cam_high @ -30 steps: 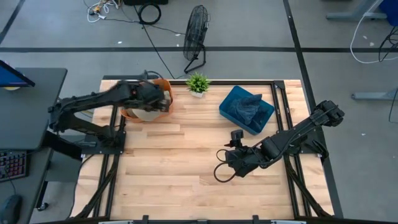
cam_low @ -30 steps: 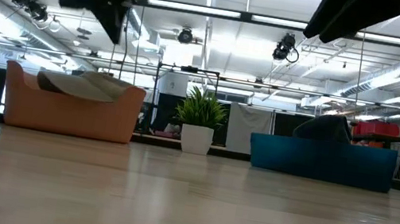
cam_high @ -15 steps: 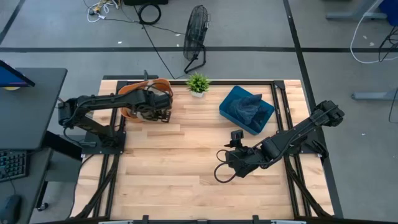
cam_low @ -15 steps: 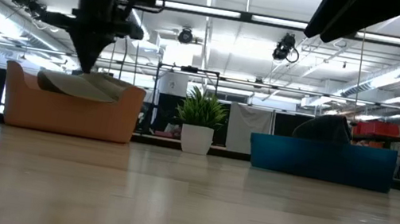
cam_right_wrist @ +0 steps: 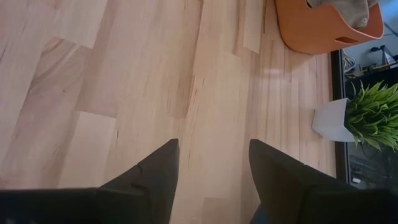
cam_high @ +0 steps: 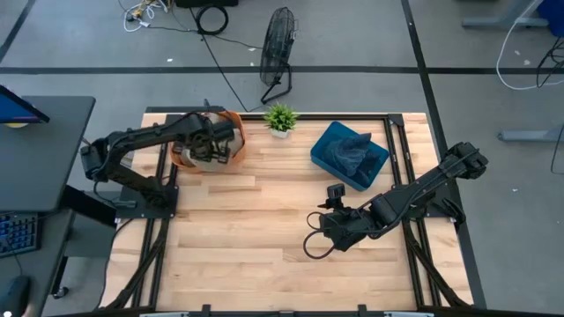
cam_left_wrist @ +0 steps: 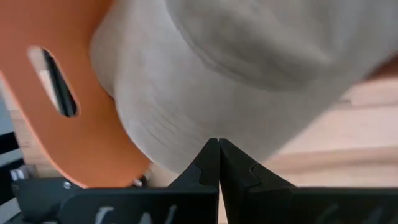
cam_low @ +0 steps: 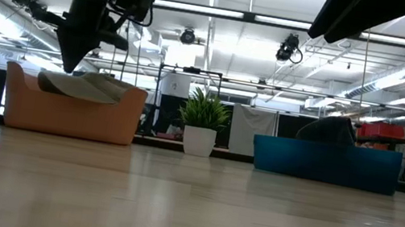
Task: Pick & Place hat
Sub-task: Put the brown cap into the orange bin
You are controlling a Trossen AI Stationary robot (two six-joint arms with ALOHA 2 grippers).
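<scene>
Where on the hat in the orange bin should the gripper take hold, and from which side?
Grip the hat by its brim edge, probably from above. It lies slumped in the open-topped orange bin, its soft rim rising above the wall, so a thin fold is there to pinch. The left gripper, fingers together, hangs over it.

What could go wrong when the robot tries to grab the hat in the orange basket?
The left gripper hangs just over the grey hat with its fingers pressed together, so it might poke the hat instead of pinching it. The hat is floppy and drapes over the orange basket rim, so it could slip loose. The gripper might also bump the basket wall.
</scene>
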